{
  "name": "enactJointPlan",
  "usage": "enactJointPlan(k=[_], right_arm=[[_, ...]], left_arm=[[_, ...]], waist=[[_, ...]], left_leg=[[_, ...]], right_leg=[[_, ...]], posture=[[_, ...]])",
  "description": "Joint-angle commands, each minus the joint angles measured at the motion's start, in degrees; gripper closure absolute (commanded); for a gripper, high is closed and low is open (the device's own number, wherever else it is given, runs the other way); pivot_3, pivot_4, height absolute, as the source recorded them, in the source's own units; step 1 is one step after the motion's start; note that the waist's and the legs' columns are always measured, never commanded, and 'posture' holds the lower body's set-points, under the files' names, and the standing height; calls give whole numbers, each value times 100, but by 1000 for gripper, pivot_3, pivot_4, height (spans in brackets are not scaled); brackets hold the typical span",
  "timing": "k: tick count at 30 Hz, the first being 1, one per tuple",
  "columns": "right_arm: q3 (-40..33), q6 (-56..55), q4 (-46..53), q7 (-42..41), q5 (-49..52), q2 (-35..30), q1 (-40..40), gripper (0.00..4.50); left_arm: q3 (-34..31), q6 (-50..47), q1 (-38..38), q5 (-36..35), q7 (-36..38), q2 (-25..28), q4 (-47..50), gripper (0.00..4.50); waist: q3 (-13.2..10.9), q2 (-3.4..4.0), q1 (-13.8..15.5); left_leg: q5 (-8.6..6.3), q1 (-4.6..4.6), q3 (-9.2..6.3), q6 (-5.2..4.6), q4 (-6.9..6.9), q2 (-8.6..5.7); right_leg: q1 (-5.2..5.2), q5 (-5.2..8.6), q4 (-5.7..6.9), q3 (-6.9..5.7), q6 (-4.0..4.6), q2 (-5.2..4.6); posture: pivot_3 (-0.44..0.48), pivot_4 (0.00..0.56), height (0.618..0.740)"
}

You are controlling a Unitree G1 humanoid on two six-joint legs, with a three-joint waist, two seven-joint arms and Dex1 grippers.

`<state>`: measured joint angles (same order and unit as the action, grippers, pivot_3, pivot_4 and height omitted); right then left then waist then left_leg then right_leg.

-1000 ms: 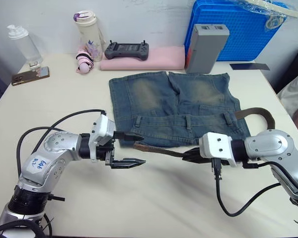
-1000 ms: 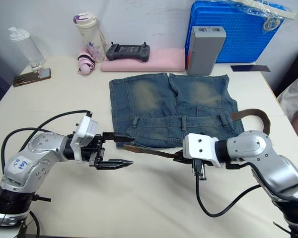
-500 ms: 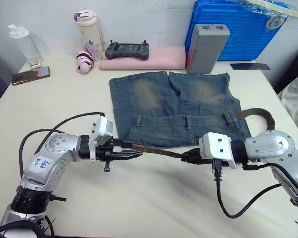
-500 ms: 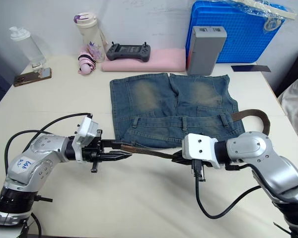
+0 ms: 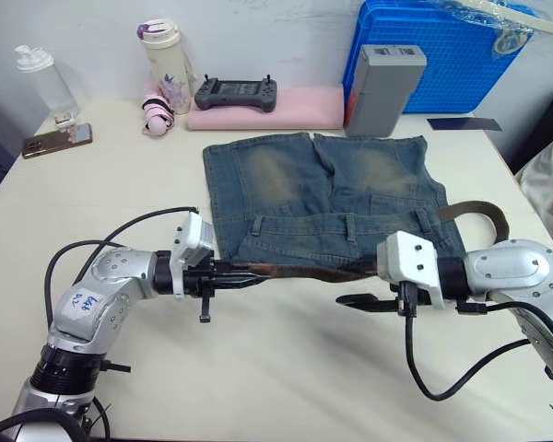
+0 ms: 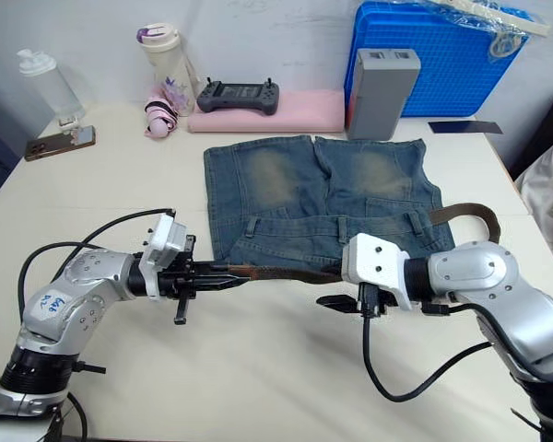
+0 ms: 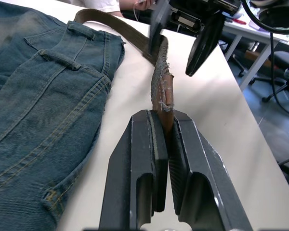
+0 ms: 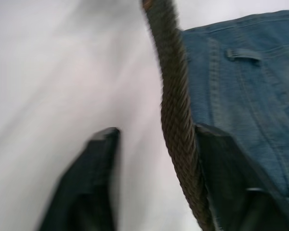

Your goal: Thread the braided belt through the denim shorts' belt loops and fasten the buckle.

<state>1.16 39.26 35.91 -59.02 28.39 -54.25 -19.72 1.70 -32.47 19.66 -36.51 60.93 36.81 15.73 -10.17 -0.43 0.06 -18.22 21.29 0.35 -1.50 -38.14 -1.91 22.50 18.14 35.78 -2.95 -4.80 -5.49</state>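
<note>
Brown woven strap is what you have in your left gripper: its two black fingers are clamped on the frayed tip of the braided belt, just off the near edge of the denim shorts. From that pinch the belt runs taut along the waistband edge towards your right gripper, lifted slightly off the pale table.

Your right gripper is partly open and still opening. In the right wrist view the belt passes between its fingers, lying close against the one on the denim side; whether it touches that finger you cannot tell.

Beyond the right gripper the belt curves round the shorts' right corner and loops back on the table. One of the belt loops stands on the waistband just behind the stretched strap; you cannot tell whether the belt passes through any loop.

Farther back, the shorts lie flat, legs pointing away from you. Behind them sit a pink pad with a dark controller, a grey box against a blue crate, a tumbler, a clear bottle and a phone.
</note>
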Motion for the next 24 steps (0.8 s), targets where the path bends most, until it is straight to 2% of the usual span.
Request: enactJointPlan(k=[1,4,6,9,11,14,18,21,24], right_arm=[[-1001,743,177,366,1260,258,-132,1143],[-1769,1394,279,730,3039,454,82,1143],[-2159,1585,297,1092,4564,450,427,1143],[-2259,1453,371,1857,6513,326,942,1143],[-2133,1375,519,2182,7183,247,1332,1143],[-1568,1284,725,2742,7080,435,1750,1143],[-822,987,432,3842,6560,1067,1682,1143],[-613,653,306,4451,6705,1600,1602,1143],[-688,123,243,5001,7264,2165,1555,1143]], left_arm=[[-158,-616,-133,-637,-216,-157,245,4500],[-450,-1512,-294,-1498,-768,-433,332,4500],[-661,-2046,-409,-2171,-1232,-638,443,4500],[-916,-2608,-481,-3093,-1972,-910,553,4500],[-979,-2782,-491,-3460,-2297,-994,666,4500],[-993,-2872,-432,-3793,-2632,-1044,801,4500],[-1032,-2892,-308,-4261,-3057,-1101,823,4500],[-1058,-2871,-279,-4537,-3303,-1110,769,4500],[-1014,-2837,-313,-4561,-3372,-1056,788,4500]], waist=[[0,0,1],[0,-1,5],[-1,-2,12],[-2,-3,27],[-3,-5,27],[-1,-6,12],[-1,-7,-12],[-1,-7,1],[-1,-6,7]], left_leg=[[0,0,0,0,0,0],[-1,1,-4,-1,2,1],[-1,3,-11,-2,3,3],[-2,4,-16,-5,4,4],[-3,4,-16,-8,1,4],[-3,-3,-14,-9,-2,4],[-1,-5,-9,-5,-3,4],[3,-5,-10,2,-4,3],[4,-2,-10,3,-1,3]], right_leg=[[0,0,0,0,0,0],[-2,0,-1,-1,0,0],[-4,0,-4,-5,0,0],[-8,0,-11,-7,0,0],[-11,0,-12,-7,-1,-1],[-17,0,-11,-6,-1,-1],[-12,0,-1,0,-2,0],[-7,0,7,0,-1,1],[-4,0,5,0,-1,3]], posture=[[0,150,725],[0,150,725],[0,150,725],[0,150,725],[0,150,725],[0,150,725],[0,150,725],[0,150,725],[0,150,725]])
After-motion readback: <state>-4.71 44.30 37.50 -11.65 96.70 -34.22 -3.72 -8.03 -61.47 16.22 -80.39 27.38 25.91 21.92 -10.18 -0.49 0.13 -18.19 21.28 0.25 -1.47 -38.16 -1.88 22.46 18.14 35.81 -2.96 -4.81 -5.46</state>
